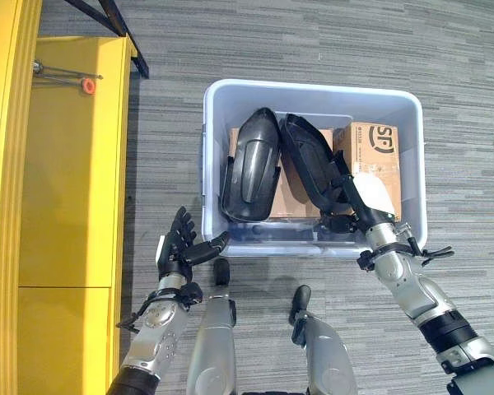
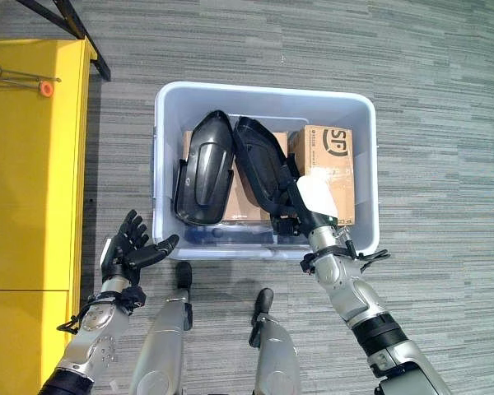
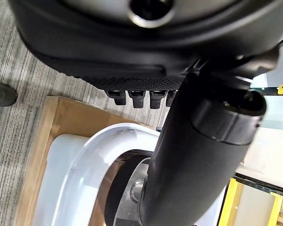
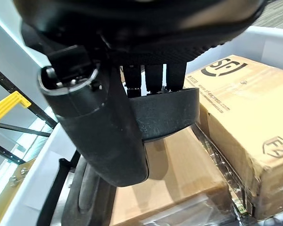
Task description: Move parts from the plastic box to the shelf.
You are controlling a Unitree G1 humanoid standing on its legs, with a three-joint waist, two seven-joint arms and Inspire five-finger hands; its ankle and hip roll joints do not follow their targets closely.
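Left robot hand [image 1: 179, 243] open, outside box [image 1: 313, 95]. Right robot hand [image 1: 346, 202] inside box, fingers [image 4: 153, 77] curled over black part [image 1: 309, 169]. Second part [image 1: 251, 164] alongside.

Two silver-grey metal forearms, each with a dark collar at the wrist. Left hand [image 1: 179, 247] and right hand [image 2: 300, 207]: black, segmented fingers; the right hand carries a white cover on its back.
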